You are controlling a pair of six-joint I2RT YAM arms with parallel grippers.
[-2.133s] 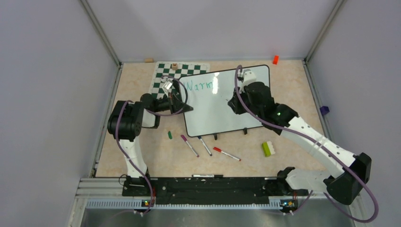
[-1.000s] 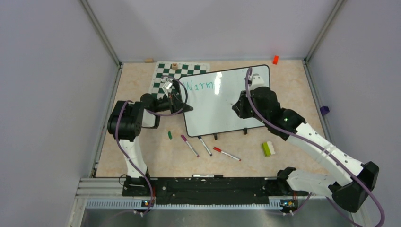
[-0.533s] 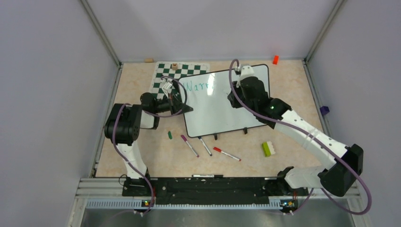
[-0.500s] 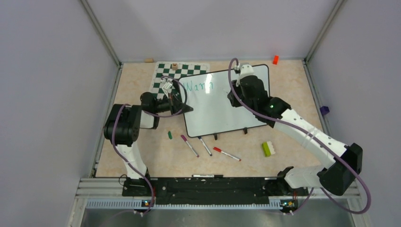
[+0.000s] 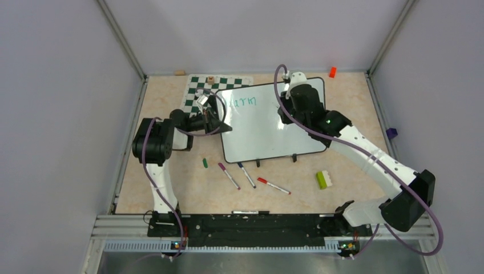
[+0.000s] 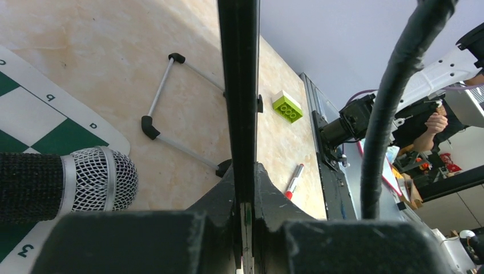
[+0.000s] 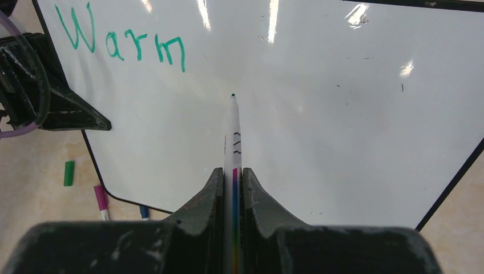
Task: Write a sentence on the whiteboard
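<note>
The whiteboard stands tilted at the table's middle, over part of the chess mat. The sentence reads only "Warm" in teal at its top left, also in the right wrist view. My left gripper is shut on the whiteboard's left edge; in the left wrist view the black rim runs between its fingertips. My right gripper is shut on a white marker. Its teal tip hovers over blank board, below and right of "Warm".
On the table before the board lie a purple marker, a blue marker, a red marker and a green cap. A green brick lies right of them. An orange block sits at the back.
My right gripper with the marker has swung back and forth over the board and now sits farther back. The board and left gripper shifted slightly. The writing still reads "Warm".
</note>
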